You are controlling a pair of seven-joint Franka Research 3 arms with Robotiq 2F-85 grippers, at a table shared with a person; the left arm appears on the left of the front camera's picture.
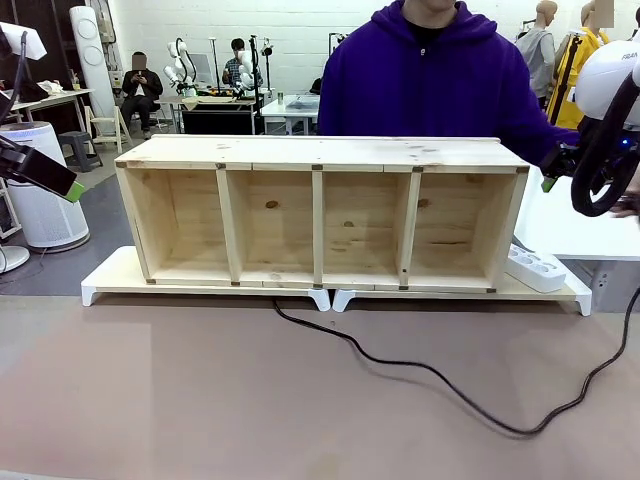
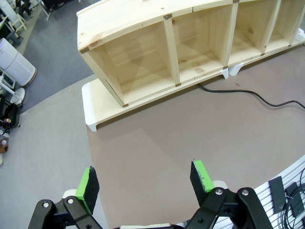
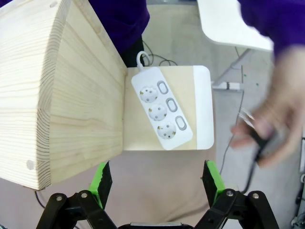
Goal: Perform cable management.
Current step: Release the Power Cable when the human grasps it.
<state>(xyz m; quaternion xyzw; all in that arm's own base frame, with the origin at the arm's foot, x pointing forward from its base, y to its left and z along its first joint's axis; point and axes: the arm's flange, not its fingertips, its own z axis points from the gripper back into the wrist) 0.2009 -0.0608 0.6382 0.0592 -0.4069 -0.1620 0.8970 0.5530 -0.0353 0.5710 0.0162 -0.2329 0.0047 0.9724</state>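
Both end effectors wide, empty: left end effector (image 2: 145, 183) over bare table (image 2: 157, 152); right end effector (image 3: 159, 179) above power strip (image 3: 162, 107); person's hand (image 3: 271, 124) grips cable (image 1: 440, 375)

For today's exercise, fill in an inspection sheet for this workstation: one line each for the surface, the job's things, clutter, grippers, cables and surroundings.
Surface: brown table, mostly bare in front.
Job's things: black cable snakes from under the white risers across the table to the right edge; its plug looks held in the person's hand, blurred.
Clutter: four-bay wooden shelf on the risers; white power strip with three sockets beside its right end.
Grippers: left gripper open, above bare table; right gripper open, above the power strip.
Cables: the strip's own white lead runs off behind.
Surroundings: person in a purple hoodie behind the shelf; white air purifier on the floor.
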